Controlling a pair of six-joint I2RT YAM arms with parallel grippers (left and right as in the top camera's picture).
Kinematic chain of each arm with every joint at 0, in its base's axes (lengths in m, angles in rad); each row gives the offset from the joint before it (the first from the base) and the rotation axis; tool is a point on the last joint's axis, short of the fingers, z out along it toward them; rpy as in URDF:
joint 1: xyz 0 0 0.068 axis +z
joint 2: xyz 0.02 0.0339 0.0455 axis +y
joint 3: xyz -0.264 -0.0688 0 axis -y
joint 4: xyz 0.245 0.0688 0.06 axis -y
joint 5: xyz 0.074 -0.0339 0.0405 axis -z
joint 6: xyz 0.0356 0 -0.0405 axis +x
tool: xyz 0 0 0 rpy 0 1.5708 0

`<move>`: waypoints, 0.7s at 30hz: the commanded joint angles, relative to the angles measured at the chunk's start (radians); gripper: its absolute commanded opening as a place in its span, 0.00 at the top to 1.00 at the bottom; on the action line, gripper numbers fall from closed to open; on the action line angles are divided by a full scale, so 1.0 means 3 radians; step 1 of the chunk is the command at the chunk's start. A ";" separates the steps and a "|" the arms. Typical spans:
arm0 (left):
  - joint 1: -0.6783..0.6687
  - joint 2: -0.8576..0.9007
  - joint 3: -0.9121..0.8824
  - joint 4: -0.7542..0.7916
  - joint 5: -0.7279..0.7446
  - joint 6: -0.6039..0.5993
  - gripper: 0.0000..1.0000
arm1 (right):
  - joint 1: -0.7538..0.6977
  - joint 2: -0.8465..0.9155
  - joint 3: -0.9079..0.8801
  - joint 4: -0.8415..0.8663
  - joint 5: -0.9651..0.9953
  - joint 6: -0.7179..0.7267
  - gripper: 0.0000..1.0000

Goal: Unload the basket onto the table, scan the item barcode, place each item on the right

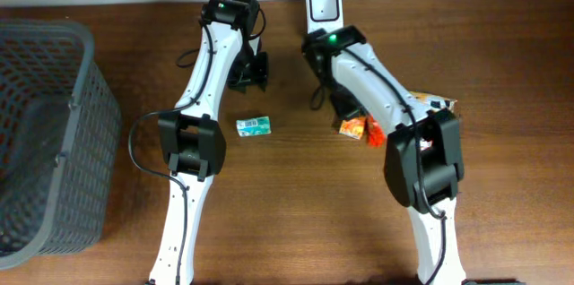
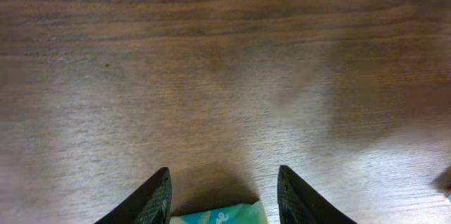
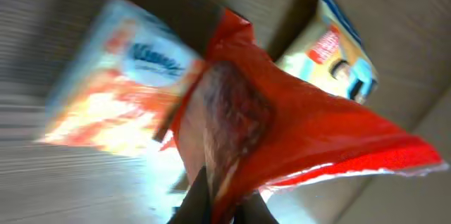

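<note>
The red packet [image 3: 282,125] is shiny and crinkly, and the right gripper [image 3: 220,206] pinches it tight at its edge, so it hangs above the right side of the table. The scanner [image 1: 322,4] is white with a dark face and stands at the far edge of the table, well apart from the packet. A little blue-green pack [image 1: 254,125] lies flat on the wood, near the middle.

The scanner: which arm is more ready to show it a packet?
Right. The right gripper is shut on the red packet, ready to carry to the white scanner. The left gripper is open, holding nothing; the green packet lies loose.
</note>
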 commanded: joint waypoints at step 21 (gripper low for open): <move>-0.0488 -0.0408 0.0058 -0.0239 0.0449 0.0518 0.77 | -0.1330 -0.0163 0.1090 -0.0380 -0.1850 0.0104 0.02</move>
